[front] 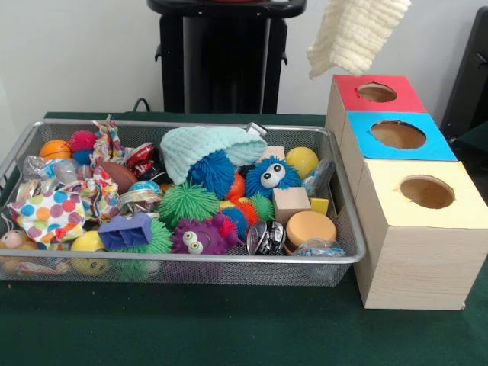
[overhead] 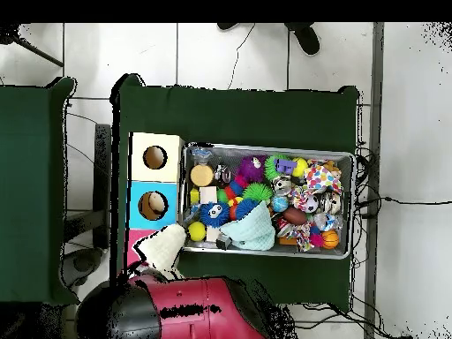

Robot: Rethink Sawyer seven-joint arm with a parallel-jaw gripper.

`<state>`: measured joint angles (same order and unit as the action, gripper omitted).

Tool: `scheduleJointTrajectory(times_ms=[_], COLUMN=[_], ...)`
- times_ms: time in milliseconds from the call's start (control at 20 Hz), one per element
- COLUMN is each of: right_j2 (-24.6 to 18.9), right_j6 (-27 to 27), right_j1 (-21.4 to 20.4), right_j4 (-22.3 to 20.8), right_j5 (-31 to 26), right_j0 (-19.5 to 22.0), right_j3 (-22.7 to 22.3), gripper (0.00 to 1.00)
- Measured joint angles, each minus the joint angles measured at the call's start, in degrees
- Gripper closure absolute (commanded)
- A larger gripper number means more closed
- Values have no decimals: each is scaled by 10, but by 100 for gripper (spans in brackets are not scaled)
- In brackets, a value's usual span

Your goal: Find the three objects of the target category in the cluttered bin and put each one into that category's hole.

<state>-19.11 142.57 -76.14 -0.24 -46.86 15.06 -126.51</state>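
The cluttered bin (front: 345, 258) sits on the green table (front: 229, 328), just beside three wooden boxes (front: 427, 252), crammed with spiky balls and a mint knitted cloth (front: 202, 149). A cream cloth (front: 354, 34) dangles above the red-topped box (front: 377, 93); the gripper's fingers can't be made out.

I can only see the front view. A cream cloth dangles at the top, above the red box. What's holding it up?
Observer: Overhead, the robot's red arm ends right at the cream cloth. The part gripping it is hidden.
Operator: Is the cloth over the hole?
Observer: From above it covers most of the red box, hole included.
Operator: Is there anything in the other boxes?
Observer: Something pale shows inside the blue box hole. The yellow box hole looks dark.
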Motion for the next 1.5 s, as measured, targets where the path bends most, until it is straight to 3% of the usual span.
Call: scheduleJointTrajectory(times_ms=[250, 300, 450, 700, 1050, 1500], right_j2=[5, 9, 13, 16, 21, 20], right_j6=[0, 0, 0, 0, 0, 0], right_j1=[-8, -12, -13, -21, -67, -72], right_j4=[-46, -75, -98, -100, -73, -72], right_j5=[30, 53, 77, 94, 99, 121], right_j0=[-16, -31, -52, -70, -26, 26], right_j3=[0, 0, 0, -4, -40, -53], gripper=[100, 100, 100, 100, 100, 100])
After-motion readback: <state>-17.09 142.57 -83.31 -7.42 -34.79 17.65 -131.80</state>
